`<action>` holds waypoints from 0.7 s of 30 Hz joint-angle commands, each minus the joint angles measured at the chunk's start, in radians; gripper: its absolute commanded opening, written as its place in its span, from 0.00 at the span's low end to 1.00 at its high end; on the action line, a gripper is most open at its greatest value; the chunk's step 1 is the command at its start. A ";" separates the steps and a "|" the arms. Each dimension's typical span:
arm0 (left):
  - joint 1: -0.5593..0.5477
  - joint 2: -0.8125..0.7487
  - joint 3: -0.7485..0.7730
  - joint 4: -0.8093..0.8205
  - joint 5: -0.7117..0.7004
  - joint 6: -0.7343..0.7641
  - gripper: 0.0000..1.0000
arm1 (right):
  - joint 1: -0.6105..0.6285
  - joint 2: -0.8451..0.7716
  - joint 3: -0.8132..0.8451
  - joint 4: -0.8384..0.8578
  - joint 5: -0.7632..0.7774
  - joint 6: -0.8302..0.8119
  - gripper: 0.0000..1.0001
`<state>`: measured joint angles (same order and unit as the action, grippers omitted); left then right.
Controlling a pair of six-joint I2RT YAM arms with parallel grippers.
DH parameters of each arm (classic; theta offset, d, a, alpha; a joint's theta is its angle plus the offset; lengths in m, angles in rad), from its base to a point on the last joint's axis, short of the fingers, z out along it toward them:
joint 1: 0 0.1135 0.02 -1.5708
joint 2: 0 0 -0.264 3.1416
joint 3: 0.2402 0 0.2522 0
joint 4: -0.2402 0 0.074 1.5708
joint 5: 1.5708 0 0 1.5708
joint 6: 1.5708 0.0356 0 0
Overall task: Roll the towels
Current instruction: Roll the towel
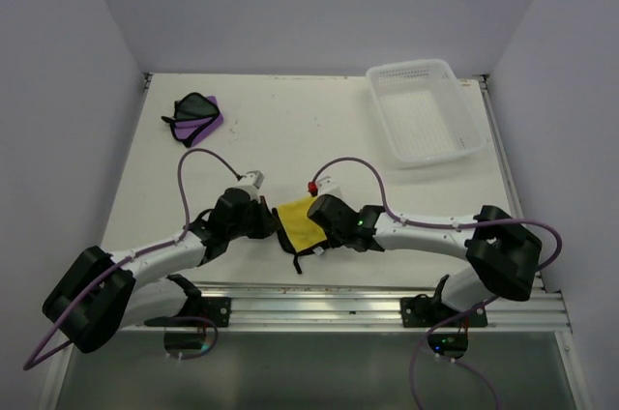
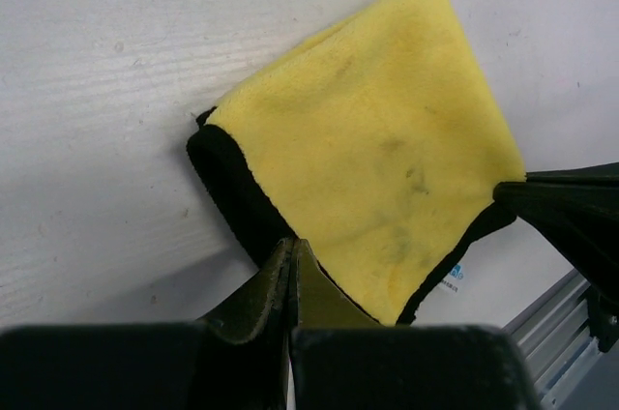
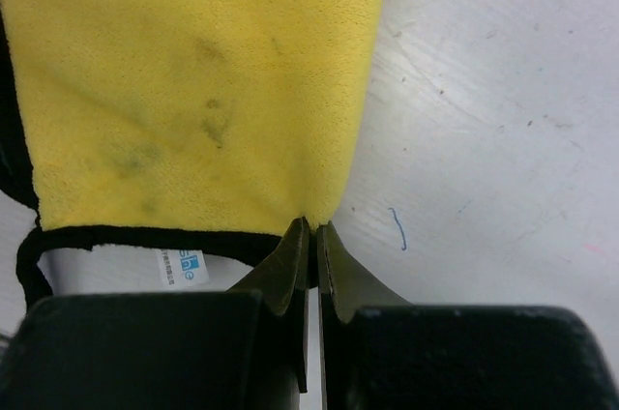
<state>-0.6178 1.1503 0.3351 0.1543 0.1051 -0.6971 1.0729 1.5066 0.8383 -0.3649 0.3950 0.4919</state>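
The yellow towel [image 1: 298, 217] lies folded on the white table between my two grippers. It fills the left wrist view [image 2: 377, 149] and the right wrist view [image 3: 193, 81], with black edging and a small white label. My left gripper [image 1: 278, 226] is shut, its tips [image 2: 292, 248] pinching the towel's black edge. My right gripper [image 1: 315, 224] is shut on the opposite corner [image 3: 311, 228]. The purple towel [image 1: 198, 118] lies crumpled at the far left, away from both grippers.
A white perforated basket [image 1: 462, 101] stands at the far right of the table. A metal rail [image 1: 319, 304] runs along the near edge, close in front of the yellow towel. Purple cables loop above both arms.
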 commanded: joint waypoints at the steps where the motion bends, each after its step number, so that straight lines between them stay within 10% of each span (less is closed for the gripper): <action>1: -0.005 -0.003 0.035 0.050 0.024 -0.022 0.00 | 0.010 0.015 0.064 -0.054 0.116 -0.064 0.00; 21: -0.005 -0.018 0.048 0.053 0.021 -0.036 0.00 | 0.091 0.050 0.099 -0.121 0.346 -0.250 0.00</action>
<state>-0.6178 1.1481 0.3439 0.1642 0.1108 -0.7193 1.1572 1.5269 0.8928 -0.4683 0.6773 0.2584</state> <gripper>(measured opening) 0.005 0.028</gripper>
